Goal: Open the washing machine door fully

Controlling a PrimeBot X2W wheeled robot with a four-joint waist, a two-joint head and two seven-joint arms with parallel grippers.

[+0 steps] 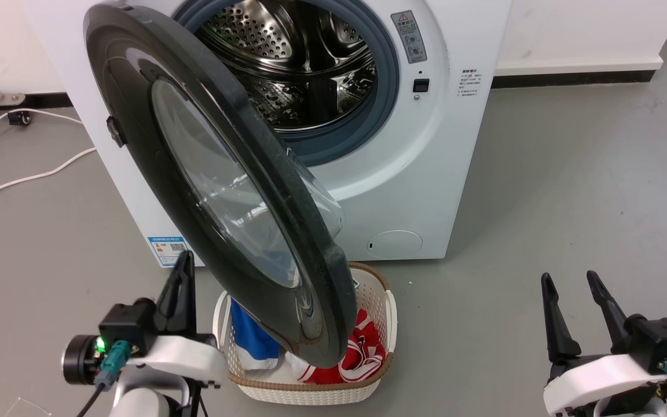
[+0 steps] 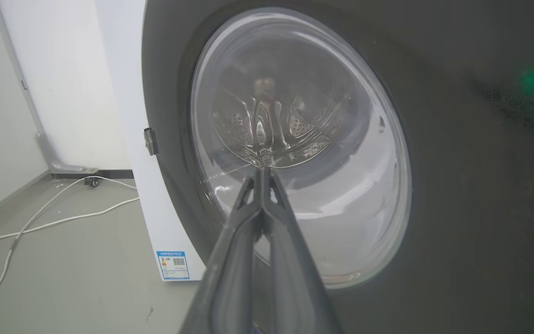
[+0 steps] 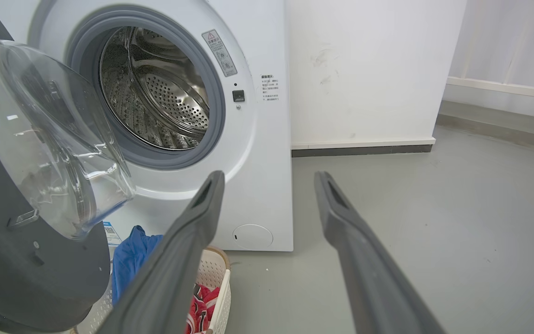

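The washing machine door stood swung out from the washing machine, joined on at its left side. Its low edge hung above the white laundry basket of clothes. The left pincer was pinched tight on nothing and pointed at the door's glass. The right pincer was spread wide, well apart from the door.
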